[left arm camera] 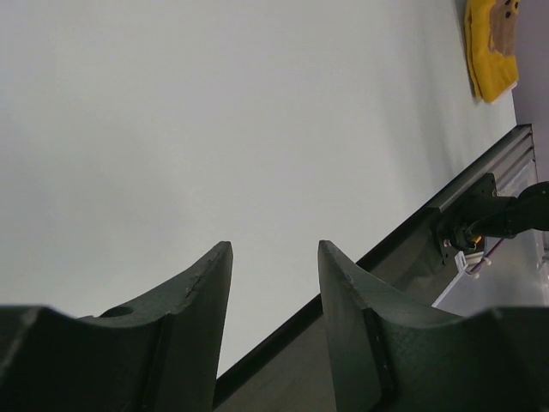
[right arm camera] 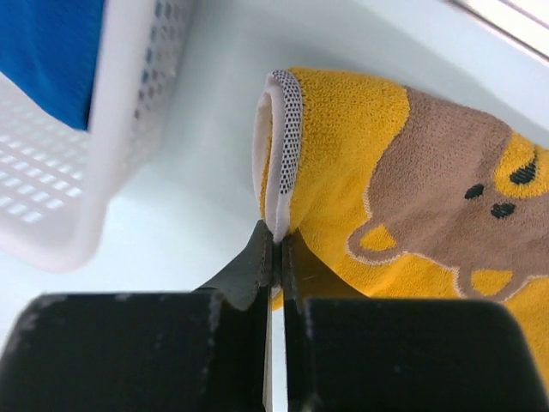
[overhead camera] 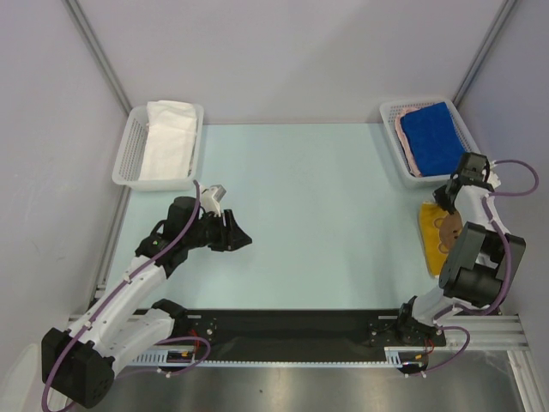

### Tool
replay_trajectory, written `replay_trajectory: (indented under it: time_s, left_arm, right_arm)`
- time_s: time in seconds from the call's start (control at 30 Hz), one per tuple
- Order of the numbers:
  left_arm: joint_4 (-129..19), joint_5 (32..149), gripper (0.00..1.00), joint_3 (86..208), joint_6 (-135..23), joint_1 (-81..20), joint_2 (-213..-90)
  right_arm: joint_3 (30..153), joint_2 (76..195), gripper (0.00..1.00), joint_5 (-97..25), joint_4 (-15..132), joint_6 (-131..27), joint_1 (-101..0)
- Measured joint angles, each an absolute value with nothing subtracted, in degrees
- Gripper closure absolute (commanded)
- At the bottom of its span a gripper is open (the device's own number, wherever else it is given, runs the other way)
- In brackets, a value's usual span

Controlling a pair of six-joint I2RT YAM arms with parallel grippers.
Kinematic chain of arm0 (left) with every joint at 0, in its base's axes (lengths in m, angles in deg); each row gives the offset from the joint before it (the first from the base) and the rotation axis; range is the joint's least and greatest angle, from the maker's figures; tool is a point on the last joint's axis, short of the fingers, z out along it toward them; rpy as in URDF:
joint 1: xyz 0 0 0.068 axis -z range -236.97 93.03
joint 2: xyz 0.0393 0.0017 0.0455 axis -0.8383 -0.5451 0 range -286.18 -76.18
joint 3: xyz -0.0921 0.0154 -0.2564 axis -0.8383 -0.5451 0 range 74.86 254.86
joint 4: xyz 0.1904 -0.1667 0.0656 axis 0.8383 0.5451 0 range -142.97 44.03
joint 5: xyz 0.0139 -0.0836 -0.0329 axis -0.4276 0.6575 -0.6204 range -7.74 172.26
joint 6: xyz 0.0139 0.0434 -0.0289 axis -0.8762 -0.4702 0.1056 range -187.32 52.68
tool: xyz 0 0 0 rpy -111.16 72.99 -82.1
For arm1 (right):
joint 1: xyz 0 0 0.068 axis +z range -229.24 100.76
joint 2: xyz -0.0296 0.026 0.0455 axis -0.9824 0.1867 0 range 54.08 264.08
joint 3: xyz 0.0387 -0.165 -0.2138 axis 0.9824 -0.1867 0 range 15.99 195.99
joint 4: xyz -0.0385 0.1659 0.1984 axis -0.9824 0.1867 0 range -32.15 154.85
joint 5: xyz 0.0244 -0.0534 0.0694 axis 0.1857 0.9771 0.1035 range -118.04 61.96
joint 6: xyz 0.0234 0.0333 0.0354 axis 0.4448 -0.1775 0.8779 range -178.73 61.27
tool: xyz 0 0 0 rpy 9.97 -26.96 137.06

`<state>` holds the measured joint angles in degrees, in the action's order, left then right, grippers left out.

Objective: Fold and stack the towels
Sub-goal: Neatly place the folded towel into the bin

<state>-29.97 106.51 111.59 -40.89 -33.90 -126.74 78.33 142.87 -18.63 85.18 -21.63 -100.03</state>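
The yellow-orange towel with a brown bear [overhead camera: 439, 227] lies at the table's right edge; it fills the right wrist view [right arm camera: 403, 172] and shows far off in the left wrist view [left arm camera: 491, 43]. My right gripper [overhead camera: 448, 196] [right arm camera: 277, 236] is shut on that towel's white-trimmed edge. A blue towel [overhead camera: 433, 137] lies on a pinkish one in the right basket [overhead camera: 390, 116]. A white towel [overhead camera: 167, 142] lies in the left basket [overhead camera: 127, 159]. My left gripper [overhead camera: 242, 241] [left arm camera: 274, 249] is open and empty above bare table left of centre.
The right basket's white mesh wall [right arm camera: 129, 129] stands just behind the gripped towel edge. The black rail [overhead camera: 292, 330] runs along the table's near edge. Grey walls close in the back and both sides.
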Motion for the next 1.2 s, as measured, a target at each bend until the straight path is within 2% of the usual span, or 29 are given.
replay_trajectory:
  time_s: [0.57, 1.2]
  left_arm:
    - [-29.8, 106.4, 0.51, 111.6, -40.9, -33.9, -128.2]
    - [-29.8, 106.5, 0.51, 111.6, -40.9, -33.9, -129.1]
  right_arm:
    - [87.2, 149.1, 1.0, -27.1, 75.5, -22.4, -104.8]
    - [117.2, 168.4, 1.0, -28.5, 75.9, -19.8, -101.6]
